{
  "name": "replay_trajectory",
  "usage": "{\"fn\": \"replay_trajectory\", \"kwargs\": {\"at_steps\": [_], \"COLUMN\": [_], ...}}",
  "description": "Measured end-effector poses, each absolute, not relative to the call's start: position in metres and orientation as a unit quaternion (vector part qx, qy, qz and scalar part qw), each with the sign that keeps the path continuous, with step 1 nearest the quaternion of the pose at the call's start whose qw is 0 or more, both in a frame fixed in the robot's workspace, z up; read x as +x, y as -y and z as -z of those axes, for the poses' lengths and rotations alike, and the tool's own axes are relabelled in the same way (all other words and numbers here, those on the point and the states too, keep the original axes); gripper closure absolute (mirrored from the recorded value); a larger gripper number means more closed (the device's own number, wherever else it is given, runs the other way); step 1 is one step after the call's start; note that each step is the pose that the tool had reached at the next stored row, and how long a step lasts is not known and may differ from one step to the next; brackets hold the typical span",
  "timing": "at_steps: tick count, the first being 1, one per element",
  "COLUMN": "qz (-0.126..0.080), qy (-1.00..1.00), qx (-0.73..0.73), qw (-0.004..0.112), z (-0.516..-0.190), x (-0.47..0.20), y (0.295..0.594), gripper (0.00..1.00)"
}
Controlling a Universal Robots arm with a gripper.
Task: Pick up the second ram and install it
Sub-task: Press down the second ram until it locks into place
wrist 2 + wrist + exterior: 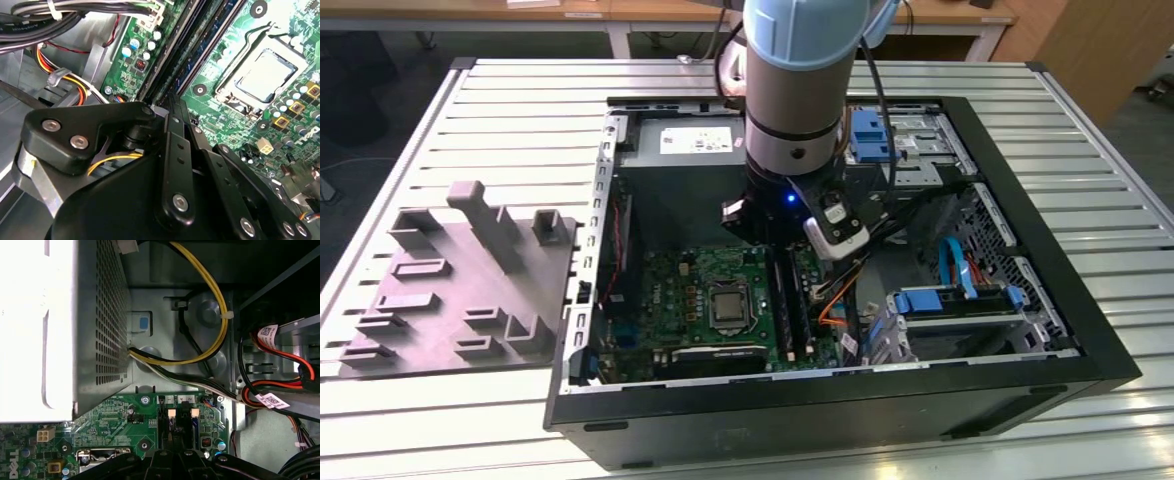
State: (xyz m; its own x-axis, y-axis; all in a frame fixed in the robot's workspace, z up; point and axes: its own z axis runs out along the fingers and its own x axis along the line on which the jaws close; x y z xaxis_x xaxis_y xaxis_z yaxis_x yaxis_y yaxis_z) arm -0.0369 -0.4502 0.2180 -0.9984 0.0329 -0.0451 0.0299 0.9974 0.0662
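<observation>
The second ram [198, 49] is a long dark stick standing in a memory slot of the green motherboard [225, 115], close beside another dark stick. In the exterior view the two sticks [790, 300] run down the board to the right of the processor socket [724, 300]. My gripper [172, 104] is low inside the open computer case [1041, 250], its black fingers drawn together. Its tip is over the slots' end nearest the power supply. Whether the tip touches the ram is hidden by the fingers. In the first wrist view the gripper [172, 454] sits just short of the slot ends [172, 422].
The grey holder tray [454, 280] lies on the slatted table at the exterior view's left. Yellow and black cables [215, 315] and the perforated power supply [100, 330] crowd the case near the gripper. Blue drive brackets [961, 300] fill the case's other side.
</observation>
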Motion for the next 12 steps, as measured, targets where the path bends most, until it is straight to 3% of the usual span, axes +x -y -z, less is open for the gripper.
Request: {"fn": "replay_trajectory", "kwargs": {"at_steps": [12], "qz": [-0.033], "qy": [-0.999], "qx": [0.016], "qw": [0.023], "z": [-0.235], "x": [-0.036], "y": [0.457], "gripper": [0.90]}}
